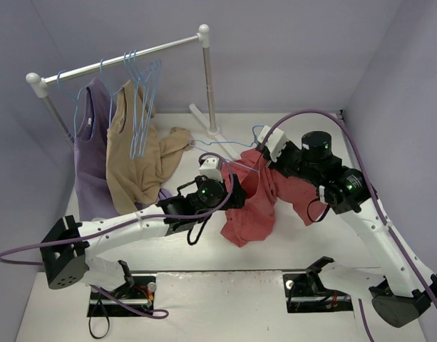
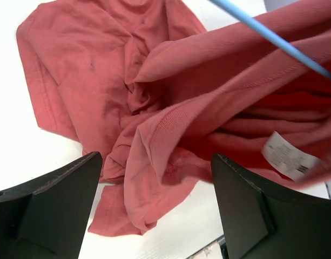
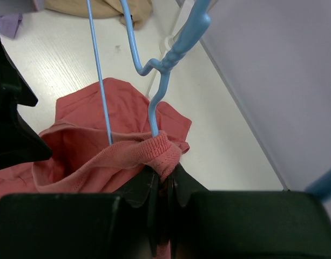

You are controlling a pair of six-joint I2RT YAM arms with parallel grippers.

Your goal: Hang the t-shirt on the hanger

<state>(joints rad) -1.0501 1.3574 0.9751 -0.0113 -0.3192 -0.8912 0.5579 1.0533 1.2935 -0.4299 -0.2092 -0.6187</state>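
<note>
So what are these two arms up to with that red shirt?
They're trying to get the t-shirt onto a blue hanger. The right fingers are pinched on its ribbed edge, where the hanger wire runs into the cloth. The left fingers are open over the crumpled shirt, holding nothing. Most of it lies on the table, so it isn't hung yet.

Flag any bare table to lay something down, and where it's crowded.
Free: the strip of table between the t-shirt and the near edge; also the back strip between the rack foot and the right wall. Crowded: centre, around the left gripper and right gripper, and back left under the tan garment and purple top.
</note>
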